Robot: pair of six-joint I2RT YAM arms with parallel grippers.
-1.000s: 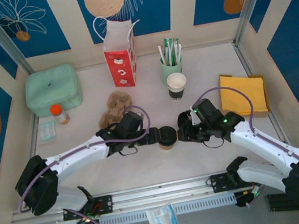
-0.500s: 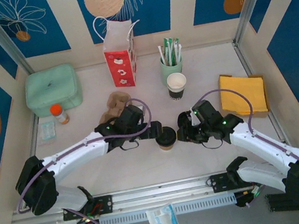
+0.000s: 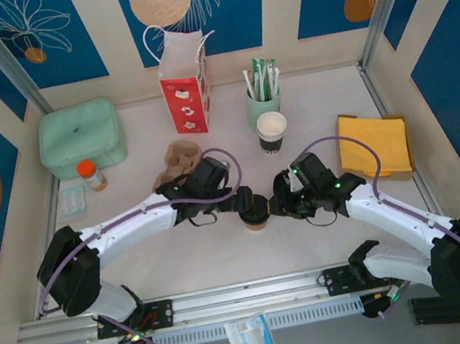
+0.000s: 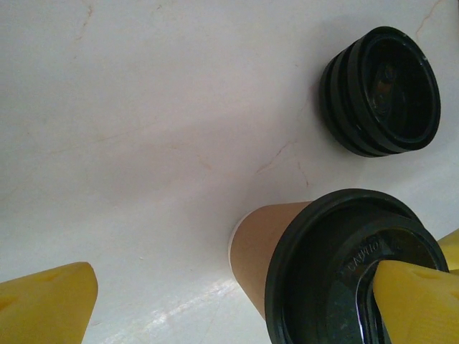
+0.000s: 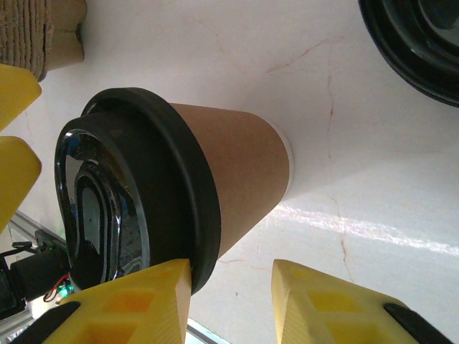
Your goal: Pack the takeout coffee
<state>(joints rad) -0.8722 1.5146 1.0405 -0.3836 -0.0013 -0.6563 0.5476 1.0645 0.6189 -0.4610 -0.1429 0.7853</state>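
Spread wide apart at the left fingers (image 4: 43, 308), clamped on nothing. In the left wrist view, one yellow tip over the round black lid (image 4: 344, 265) of the takeout coffee cup (image 4: 262, 247), the other well off to the opposite side, with bare counter (image 4: 143, 129) between. Touching the lid or merely in front of it: impossible to tell.

Apart too at the right fingers (image 5: 129, 304), gripping nothing. In the right wrist view, the lid's rim against or just in front of one of them, hard to say which.

From the top camera, right between the two sets of fingers: the cup, upright on the counter, lid on, tan-brown paper with a white edge at the end away from the lid.

Just past the cup from the left fingers, close to the right ones: a round black ribbed plastic piece (image 4: 380, 89), lying on the counter apart from the cup.

Just behind the left fingers, a brown molded-pulp cup carrier (image 3: 177, 161). Farther back from the right fingers, a black-sided paper cup (image 3: 273, 132), and behind that a mint-green cup of sticks (image 3: 262, 96). Out to the right of the right fingers, yellow napkins (image 3: 374, 143).

Far back from the left fingers, a red-and-white paper bag (image 3: 184, 82). Well out to their left, a mint-green case (image 3: 81, 138), an orange-capped bottle (image 3: 89, 175) and a small clear packet (image 3: 73, 201).
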